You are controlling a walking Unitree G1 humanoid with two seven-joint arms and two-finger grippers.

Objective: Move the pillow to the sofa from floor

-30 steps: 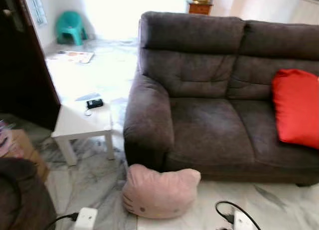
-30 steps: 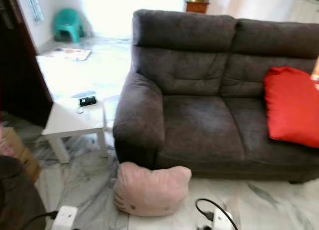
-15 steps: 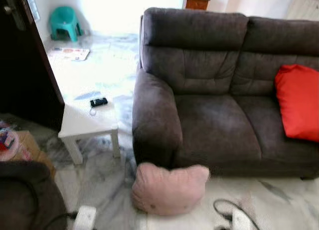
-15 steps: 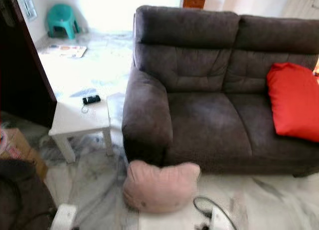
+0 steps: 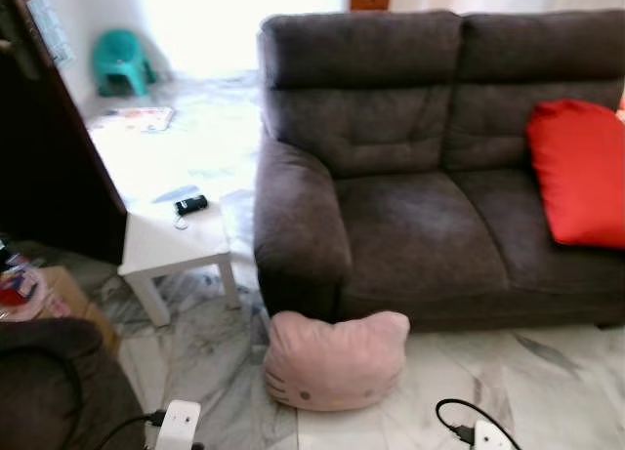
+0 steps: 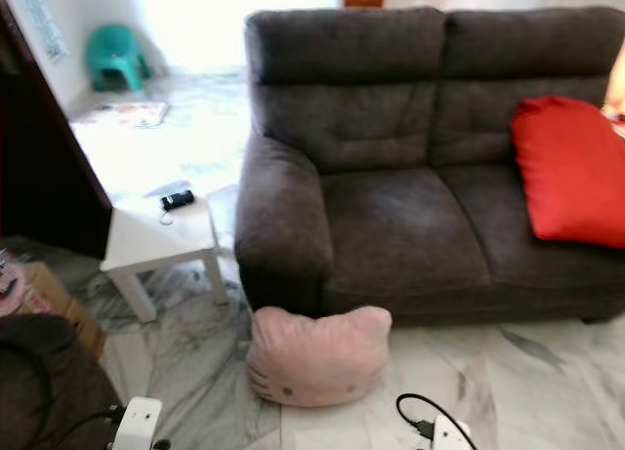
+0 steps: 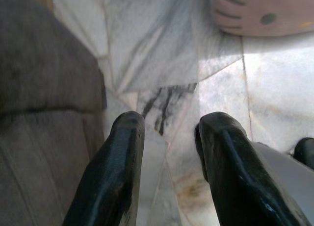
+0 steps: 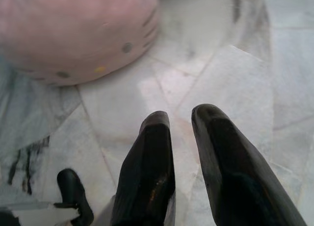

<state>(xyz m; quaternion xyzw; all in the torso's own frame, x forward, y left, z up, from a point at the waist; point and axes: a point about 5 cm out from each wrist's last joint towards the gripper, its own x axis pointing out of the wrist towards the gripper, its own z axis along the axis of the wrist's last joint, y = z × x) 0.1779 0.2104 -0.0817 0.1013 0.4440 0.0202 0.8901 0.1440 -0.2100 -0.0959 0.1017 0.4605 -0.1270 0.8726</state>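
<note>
A pink cat-face pillow (image 5: 335,360) is lying on the marble floor (image 5: 547,382), touching the front base of the dark grey two-seat sofa (image 5: 420,167) just below its left armrest (image 5: 298,225). One red cushion (image 5: 581,172) is leaning against the sofa's right backrest, leaving the left seat bare.

To the left of the armrest, one small white side table (image 5: 176,250) is standing, with a dark phone-like device (image 5: 190,204) lying on top (too small to identify further). Behind it, a teal plastic stool (image 5: 119,61) is sitting by the far wall, and a flat printed mat or paper (image 5: 137,118) is lying on the floor near it. A dark door or cabinet panel (image 5: 44,167) is rising at the left edge. Near the lower left, another dark upholstered seat (image 5: 59,391) is crowding in, with a cardboard box (image 5: 54,294) of oddments beside it.

Between the robot and the pillow, the white parts of the two grippers are hanging above the floor, each with a black cable: one (image 5: 178,426) at the left, one (image 5: 488,435) at the right.

The left gripper (image 7: 169,125) is hanging over the floor beside the dark seat, its two fingers apart and holding nothing. The right gripper (image 8: 179,118) is hanging near the pillow, its fingers narrowly parted and holding nothing too.
</note>
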